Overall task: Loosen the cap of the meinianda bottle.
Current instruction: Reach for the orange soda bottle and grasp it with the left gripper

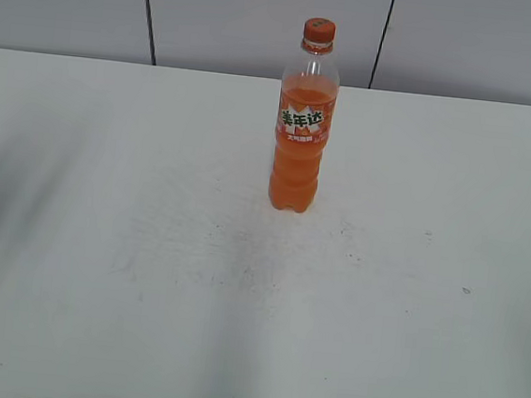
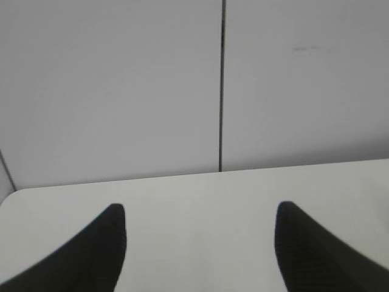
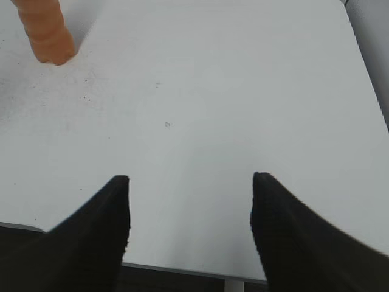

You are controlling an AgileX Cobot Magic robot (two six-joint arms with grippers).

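Exterior view shows the full, heavy meinianda bottle [image 1: 300, 132] at 12 o'clock, slippery, so my wide-open, empty left gripper [image 2: 200, 243] and right gripper [image 3: 190, 213] should hold its middle and twist the small cap [image 1: 319, 28].

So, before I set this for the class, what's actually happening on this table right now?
Nothing is being handled yet. The meinianda bottle stands upright on the white table, its orange cap on. Neither arm shows in the exterior view. The left tool is open, facing the wall with no bottle in its view. The right tool is open too, the bottle's base at the far left of its view.
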